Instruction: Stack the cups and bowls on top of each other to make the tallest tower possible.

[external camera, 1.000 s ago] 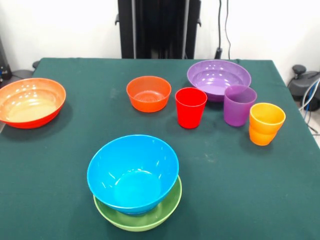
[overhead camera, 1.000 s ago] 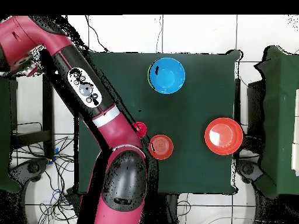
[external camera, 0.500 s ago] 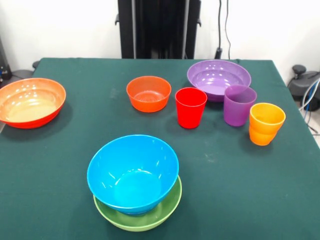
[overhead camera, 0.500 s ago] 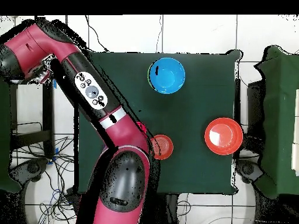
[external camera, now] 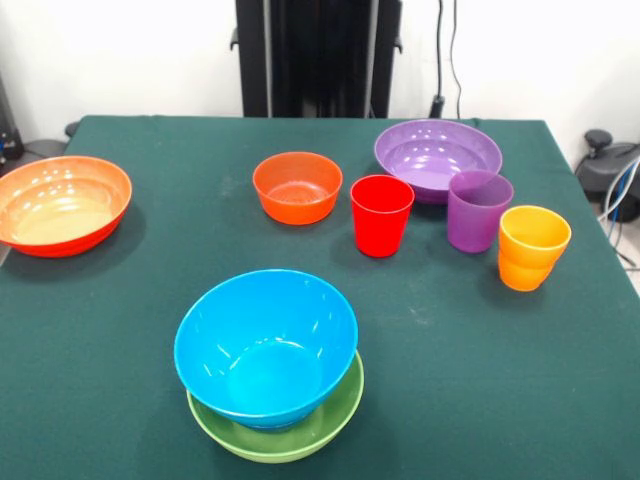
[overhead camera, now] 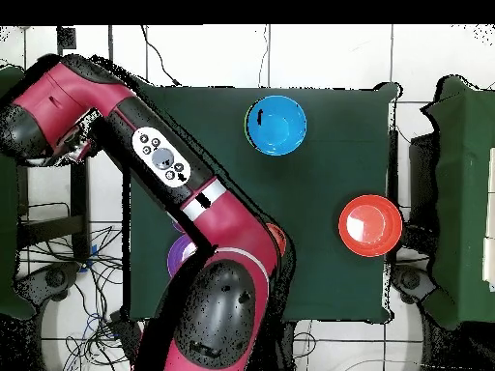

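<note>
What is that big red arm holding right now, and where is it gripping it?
It cannot be told. The arm swings off the table's side, its gripper hidden; every cup and bowl in view sits untouched on the table.

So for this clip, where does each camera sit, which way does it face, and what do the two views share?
Front view: across the table from the robot, facing its black pedestal; no arm shows.
Overhead view: above the table, looking straight down, base at the bottom; the red arm covers the left side.
Shared: the light blue bowl, the wide orange-red bowl and the green tabletop; the overhead is turned half round.
</note>
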Controlling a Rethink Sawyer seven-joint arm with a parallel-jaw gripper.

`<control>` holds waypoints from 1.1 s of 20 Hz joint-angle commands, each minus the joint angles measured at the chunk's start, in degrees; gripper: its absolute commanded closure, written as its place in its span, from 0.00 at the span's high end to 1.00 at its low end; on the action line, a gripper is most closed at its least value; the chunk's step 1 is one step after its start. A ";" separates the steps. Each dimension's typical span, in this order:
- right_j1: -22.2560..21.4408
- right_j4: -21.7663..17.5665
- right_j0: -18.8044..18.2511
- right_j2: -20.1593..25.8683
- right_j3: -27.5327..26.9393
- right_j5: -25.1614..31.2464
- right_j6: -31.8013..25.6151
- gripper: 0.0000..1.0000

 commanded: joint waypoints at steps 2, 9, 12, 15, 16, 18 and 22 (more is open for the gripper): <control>-7.80 4.90 -2.21 -14.55 13.93 -6.16 18.04 1.00; -11.36 8.83 -2.22 -19.61 20.73 -11.93 19.13 1.00; -12.17 9.30 -1.74 -21.95 22.27 -14.42 18.07 1.00; -13.05 10.34 -0.82 -24.44 23.34 -16.53 17.80 1.00; -13.32 10.63 -0.47 -25.17 23.84 -17.14 17.59 1.00; -13.85 11.29 0.35 -26.73 24.58 -18.27 17.29 1.00; -14.56 12.17 1.64 -29.70 25.61 -20.88 16.23 1.00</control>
